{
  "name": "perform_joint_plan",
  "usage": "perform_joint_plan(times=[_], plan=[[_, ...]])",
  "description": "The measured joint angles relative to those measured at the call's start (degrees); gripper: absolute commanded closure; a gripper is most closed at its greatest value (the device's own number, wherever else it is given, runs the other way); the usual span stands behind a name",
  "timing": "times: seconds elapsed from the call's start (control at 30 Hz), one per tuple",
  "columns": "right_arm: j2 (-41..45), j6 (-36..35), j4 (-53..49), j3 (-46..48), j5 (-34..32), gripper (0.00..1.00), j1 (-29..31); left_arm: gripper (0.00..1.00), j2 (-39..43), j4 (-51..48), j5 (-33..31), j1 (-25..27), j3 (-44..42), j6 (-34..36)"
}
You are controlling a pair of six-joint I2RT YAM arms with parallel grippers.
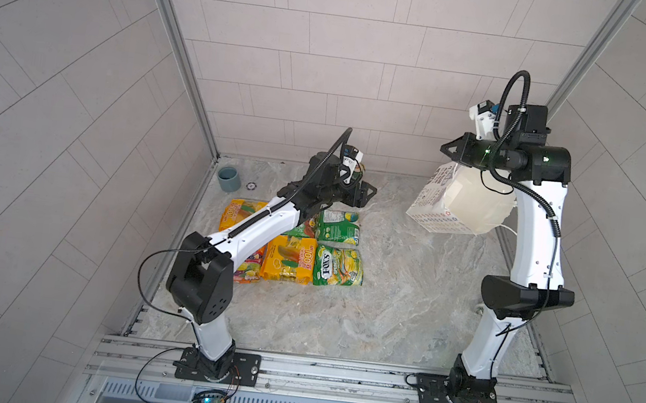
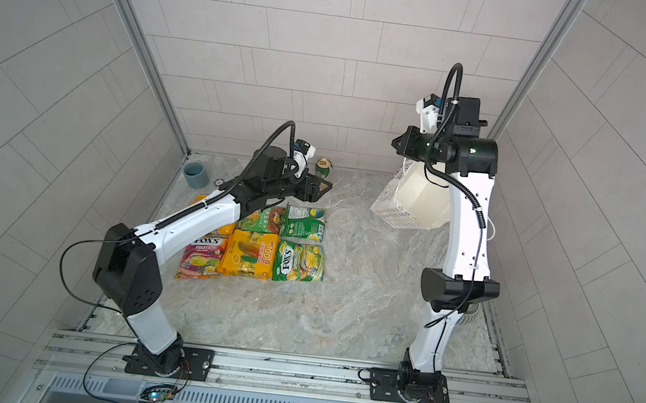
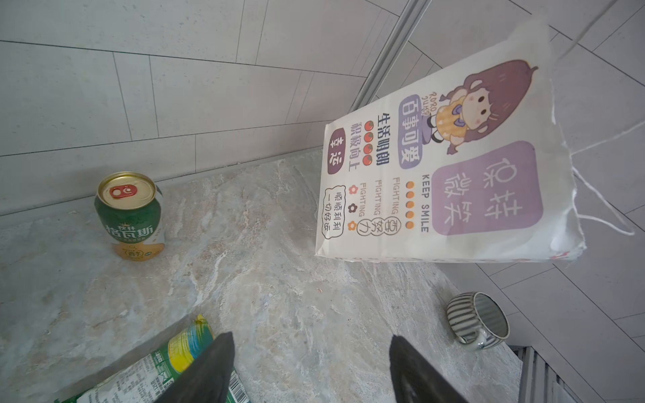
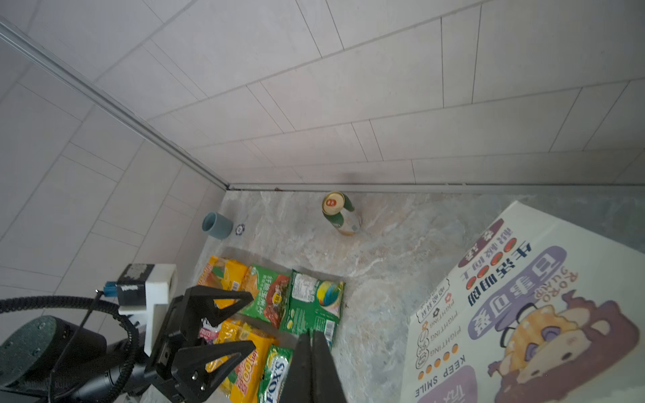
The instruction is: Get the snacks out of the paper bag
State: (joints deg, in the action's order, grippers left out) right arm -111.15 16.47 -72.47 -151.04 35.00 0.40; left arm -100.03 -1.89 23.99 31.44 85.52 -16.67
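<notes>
Six snacks [image 2: 249,260] lie flat in two rows on the left of the table [image 2: 341,309], the left arm [image 2: 194,216] hiding parts of the yellow-orange and orange-purple ones in both top views; the left gripper [image 4: 254,321] hangs spread and empty past the back row. The white paper bag [image 3: 436,174], cartoon girl and purple panels showing, dangles tilted in mid-air under the clenched right gripper [image 4: 311,336], whose pinch point cannot be made out.

A lab test cell: my left arm [image 1: 251,223] and right arm [image 1: 535,237] bolt to an aluminium rail [image 1: 333,375]; grey tiled panels [image 1: 332,44] enclose the marbled surface [image 1: 384,302].
</notes>
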Motion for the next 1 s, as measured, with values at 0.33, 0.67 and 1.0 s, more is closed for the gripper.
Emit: perform_joint_plan(times=[0.33,0.67,1.0], plan=[[0.0,-8.48,-8.66,4.9,-2.51,0.93,8.68,0.29,-9.18,-0.07,1.14,3.58,2.56,0.72],[-0.76,-7.72,-6.08,8.09,-5.53,0.87,13.84,0.32,-12.9,2.14,1.25,3.56,0.57,0.0],[-1.11,-4.22,-1.95,8.52,-9.11,0.88,17.09,0.38,-17.11,3.04,0.48,3.32,2.23,0.15]])
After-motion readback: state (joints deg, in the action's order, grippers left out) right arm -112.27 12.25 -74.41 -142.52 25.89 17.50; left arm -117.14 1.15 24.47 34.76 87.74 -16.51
